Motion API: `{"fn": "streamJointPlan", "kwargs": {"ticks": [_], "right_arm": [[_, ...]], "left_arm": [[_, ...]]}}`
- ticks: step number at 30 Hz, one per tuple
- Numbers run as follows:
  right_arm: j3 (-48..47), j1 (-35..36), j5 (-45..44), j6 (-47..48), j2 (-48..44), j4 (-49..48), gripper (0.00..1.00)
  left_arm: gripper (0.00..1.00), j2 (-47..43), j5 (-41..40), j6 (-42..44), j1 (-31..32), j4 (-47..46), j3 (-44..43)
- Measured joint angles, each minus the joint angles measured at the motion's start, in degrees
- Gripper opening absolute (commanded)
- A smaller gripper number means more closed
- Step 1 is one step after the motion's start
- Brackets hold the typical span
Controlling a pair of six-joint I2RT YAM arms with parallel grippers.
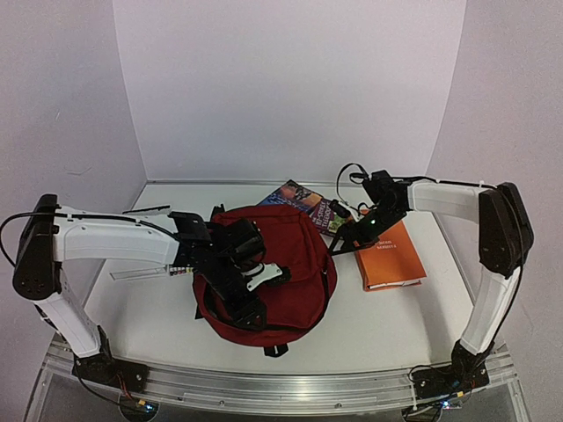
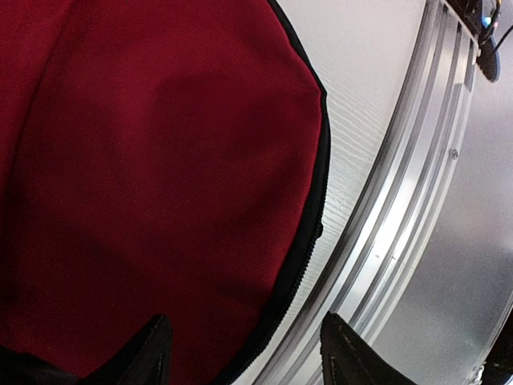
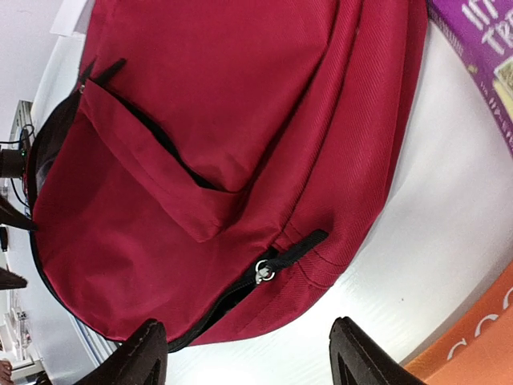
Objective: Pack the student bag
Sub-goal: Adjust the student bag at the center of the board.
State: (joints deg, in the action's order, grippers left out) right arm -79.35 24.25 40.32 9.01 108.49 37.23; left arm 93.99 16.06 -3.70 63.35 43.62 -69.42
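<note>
Aluminium rail (image 1: 290, 387): along near edge of white table (image 1: 149, 321). Student bag (image 1: 299, 264), dark red: lying flat, table centre. Left tool (image 2: 243, 345): jaws apart, empty, over bag's edge. Right tool (image 3: 247, 345): jaws apart, empty, near bag's zip pull (image 3: 262, 271). Orange book (image 1: 391, 259): right of bag. Purple-covered book (image 1: 303, 200): behind bag, partly hidden.

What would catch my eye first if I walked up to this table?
The dark red backpack lying in the middle of the white table, by far the largest thing there. Next, the bright orange book to its right and a colourful book lying just behind it. The left arm and the right arm reach in from the sides.
</note>
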Motion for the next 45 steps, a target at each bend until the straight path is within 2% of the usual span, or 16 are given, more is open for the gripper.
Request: {"fn": "streamJointPlan", "kwargs": {"ticks": [2, 5, 8, 10, 16, 22, 29, 32, 35, 39, 45], "right_arm": [[-0.2, 0.0, 0.0, 0.3, -0.8, 0.1, 0.7], [-0.6, 0.0, 0.0, 0.8, -1.3, 0.5, 0.71], [-0.8, 0.0, 0.1, 1.3, -1.4, 1.0, 0.71], [-0.8, 0.0, 0.1, 1.6, -1.4, 1.5, 0.71], [-1.1, 0.0, 0.5, 2.4, -1.5, 2.4, 0.71], [-2.8, 0.0, 0.9, 3.1, -1.6, 3.2, 0.72], [-3.9, 0.0, 1.7, 4.0, -1.7, 3.3, 0.81], [-4.0, 0.0, 2.0, 4.4, -1.7, 3.5, 0.88], [-4.9, 0.0, 2.2, 4.6, -1.7, 3.6, 0.9], [-7.2, 0.7, 2.1, 4.3, -1.3, 2.5, 0.86], [-8.6, 2.0, 0.9, 2.6, 0.6, -0.9, 0.7]], "left_arm": [[0.4, 2.2, 0.7, 1.3, 0.0, -0.1, -0.6], [0.22, 4.7, 1.2, 2.3, 0.0, -0.1, -0.7], [0.1, 5.5, 1.7, 3.4, 0.0, -0.1, -0.8], [0.05, 5.5, 1.9, 4.0, -0.2, 0.1, -1.2], [0.01, 4.8, 2.9, 3.8, -3.1, 1.5, -4.3], [0.0, 1.2, 6.4, 3.8, -11.4, 1.3, -6.8], [0.0, 1.7, 7.5, 2.1, -22.7, 0.0, -11.7], [0.02, 4.8, 7.6, 1.5, -27.0, -1.1, -15.6], [0.03, 9.3, 7.8, 1.4, -30.3, -2.1, -19.6], [0.04, 16.9, 7.7, 1.9, -32.4, -2.2, -25.7], [0.06, 28.2, 4.5, 1.3, -33.0, -3.1, -30.6]]}}
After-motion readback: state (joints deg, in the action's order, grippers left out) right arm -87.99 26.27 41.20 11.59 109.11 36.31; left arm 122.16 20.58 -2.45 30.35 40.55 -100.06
